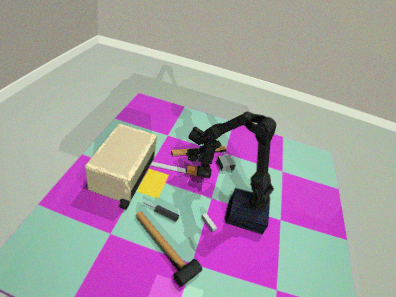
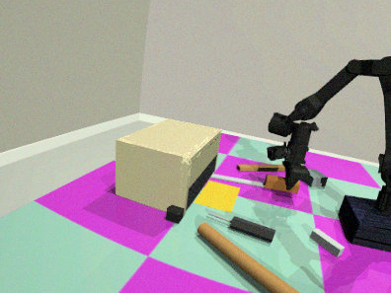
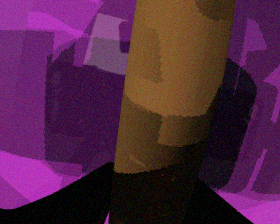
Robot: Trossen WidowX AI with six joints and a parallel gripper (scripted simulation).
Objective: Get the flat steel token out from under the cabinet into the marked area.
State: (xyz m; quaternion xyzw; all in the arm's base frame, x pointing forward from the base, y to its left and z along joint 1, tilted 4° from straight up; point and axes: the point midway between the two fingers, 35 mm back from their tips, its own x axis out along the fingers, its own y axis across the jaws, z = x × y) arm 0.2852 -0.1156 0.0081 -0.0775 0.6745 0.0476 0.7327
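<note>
The cream cabinet (image 1: pixel 120 154) (image 2: pixel 148 172) stands at the left, with a dark opening low on its front. The steel token is not visible in any view. The yellow marked area (image 1: pixel 153 183) (image 2: pixel 217 196) lies in front of the cabinet. My gripper (image 1: pixel 203 171) (image 2: pixel 293 181) (image 3: pixel 150 177) is shut on the wooden handle (image 1: pixel 192 170) (image 2: pixel 281 183) (image 3: pixel 175 65) of a long tool. Its thin pale blade (image 1: pixel 167 167) (image 2: pixel 237 180) points at the cabinet front, behind the marked area. Whether the tool is clear of the table is hard to tell.
A wooden-handled item (image 1: pixel 180 152) (image 2: pixel 262 168) and a grey block (image 1: pixel 226 163) (image 2: pixel 317 179) lie near the gripper. A dark-handled pronged tool (image 1: pixel 166 212) (image 2: pixel 253 229), a hammer (image 1: pixel 160 239) (image 2: pixel 242 257) and a white block (image 1: pixel 209 222) (image 2: pixel 326 242) lie nearer the front. A black block (image 1: pixel 124 204) (image 2: pixel 175 213) is at the cabinet's corner.
</note>
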